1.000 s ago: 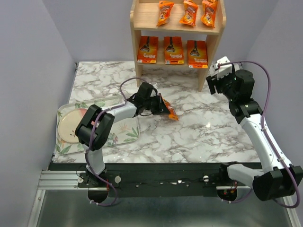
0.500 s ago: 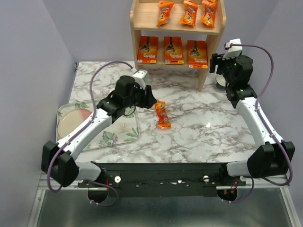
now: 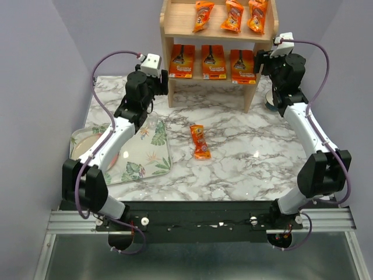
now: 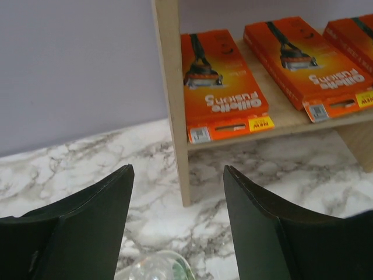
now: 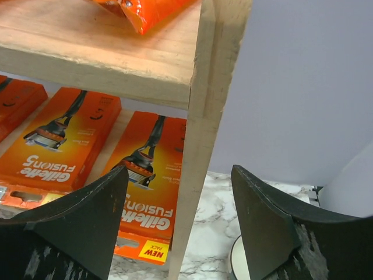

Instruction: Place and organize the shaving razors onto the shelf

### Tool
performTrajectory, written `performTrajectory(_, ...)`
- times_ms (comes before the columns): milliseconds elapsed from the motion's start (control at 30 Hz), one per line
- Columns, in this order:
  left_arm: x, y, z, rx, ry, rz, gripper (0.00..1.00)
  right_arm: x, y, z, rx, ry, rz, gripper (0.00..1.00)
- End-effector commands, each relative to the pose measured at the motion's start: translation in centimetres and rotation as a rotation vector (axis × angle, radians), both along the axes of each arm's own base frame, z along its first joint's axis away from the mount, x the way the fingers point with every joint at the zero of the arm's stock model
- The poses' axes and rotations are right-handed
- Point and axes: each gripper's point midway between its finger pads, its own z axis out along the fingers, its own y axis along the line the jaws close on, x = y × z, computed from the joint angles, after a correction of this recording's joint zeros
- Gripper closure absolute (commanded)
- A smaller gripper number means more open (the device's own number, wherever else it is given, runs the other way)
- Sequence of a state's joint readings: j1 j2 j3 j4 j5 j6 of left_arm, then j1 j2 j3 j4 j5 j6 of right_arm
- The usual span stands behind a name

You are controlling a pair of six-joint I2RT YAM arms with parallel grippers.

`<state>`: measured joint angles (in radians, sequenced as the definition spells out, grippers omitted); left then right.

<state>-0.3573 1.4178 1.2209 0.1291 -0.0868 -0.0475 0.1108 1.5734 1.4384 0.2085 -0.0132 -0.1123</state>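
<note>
The light wood shelf [image 3: 186, 23] stands at the back of the marble table. Three narrow orange razor packs [image 3: 232, 15] lie on its upper tier, and three wide orange razor cards [image 3: 213, 61] lean on the lower tier. One more narrow razor pack [image 3: 199, 142] lies flat on the marble mid-table, touched by nothing. My left gripper [image 3: 160, 87] hovers open and empty by the shelf's left post [image 4: 175, 105]; its wrist view faces the leftmost card [image 4: 224, 84]. My right gripper [image 3: 262, 61] is open and empty at the right post [image 5: 204, 105], beside the rightmost card [image 5: 145, 175].
A clear leaf-print tray [image 3: 148, 157] lies at the near left, with a round plate [image 3: 81, 153] partly under my left arm. A small white round object [image 3: 271, 104] sits on the table right of the shelf. Lilac walls close in both sides and the back.
My left gripper opened and let go of the narrow pack, which now rests on the marble. The left arm swung back toward the shelf's left post. The right gripper edged closer to the shelf.
</note>
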Motion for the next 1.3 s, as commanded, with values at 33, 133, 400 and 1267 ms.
performTrajectory(33, 4.8, -0.6, 5.3, 0.007, -0.2, -0.034, 0.28, 1.6, -0.2, 0.6, 0.007, -0.026, -0.012, 0.21)
performTrajectory(133, 7.0, -0.8, 5.9, 0.01, -0.217, -0.031, 0.28, 1.9, -0.2, 0.1, 0.006, -0.021, -0.012, 0.23)
performTrajectory(400, 12.4, -2.3, 6.1, -0.017, -0.251, -0.055, 0.29, 3.2, -0.1, -0.9, -0.017, -0.029, -0.014, 0.27)
performTrajectory(1267, 5.4, -5.3, 4.7, -0.121, -0.139, -0.07, 0.68, 3.0, -4.4, -1.8, -0.1, -0.014, -0.099, 0.55)
